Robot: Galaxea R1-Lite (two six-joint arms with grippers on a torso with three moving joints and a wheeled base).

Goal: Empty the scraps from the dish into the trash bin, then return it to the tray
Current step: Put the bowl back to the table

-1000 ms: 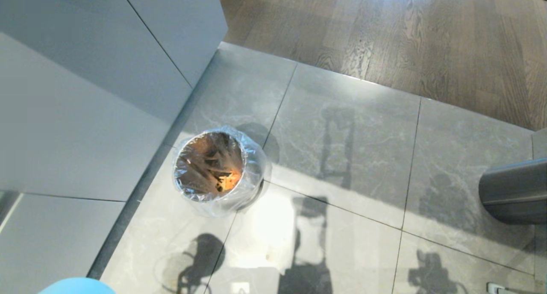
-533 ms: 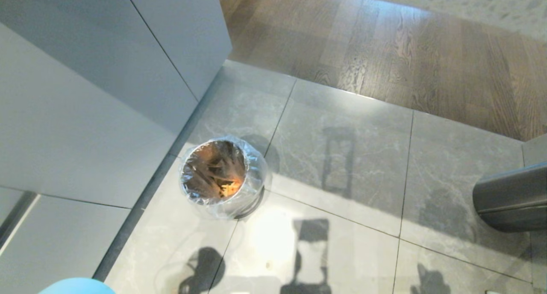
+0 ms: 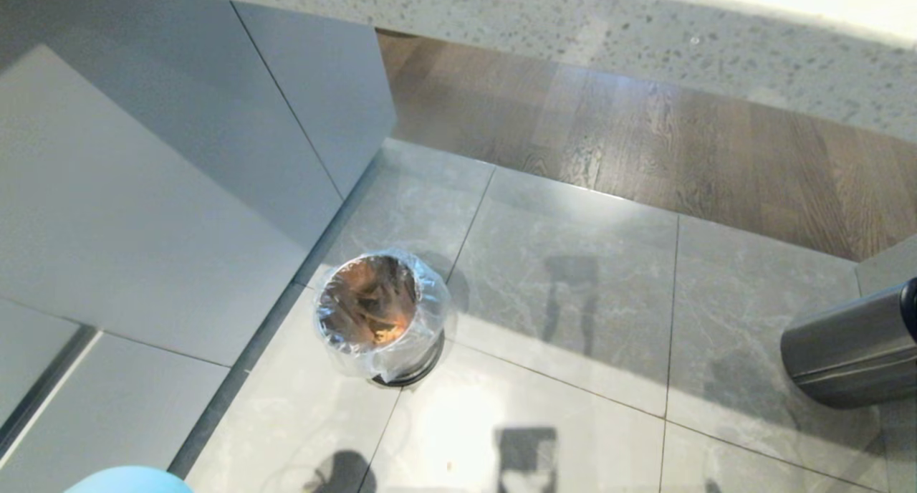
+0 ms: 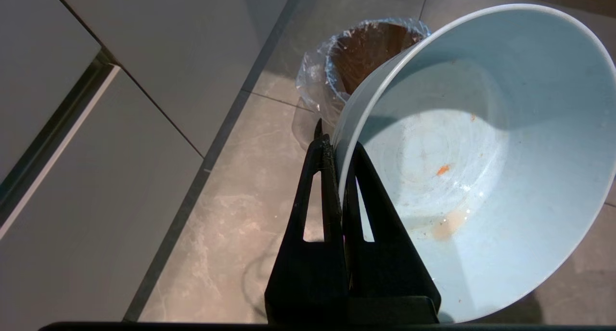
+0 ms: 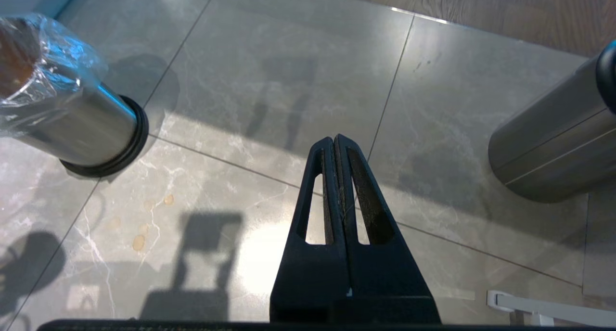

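My left gripper [image 4: 337, 146] is shut on the rim of the pale blue dish [image 4: 481, 167], one finger inside and one outside. The dish hangs tilted above the floor and holds only smears and a tiny orange speck [image 4: 442, 169]. A sliver of the dish [image 3: 129, 480] shows at the bottom edge of the head view. The shiny metal trash bin [image 3: 383, 314] with its clear liner stands on the tile floor, orange and yellow scraps [image 3: 383, 329] inside it; the same trash bin [image 4: 365, 47] shows beyond the dish. My right gripper [image 5: 335, 139] is shut and empty above the tiles. The tray is out of view.
A larger dark-grey cylinder bin [image 3: 849, 357] stands at the right. Grey cabinet fronts [image 3: 143, 192] run along the left, close to the small bin. A speckled stone counter edge [image 3: 645, 41] crosses the top, with wood flooring [image 3: 645, 142] under it. Small stains [image 5: 139, 242] mark the tiles.
The whole head view has shifted: the camera tilts up, so the bin and floor slide down the picture and the counter edge comes into view at the top. The arms hold still.
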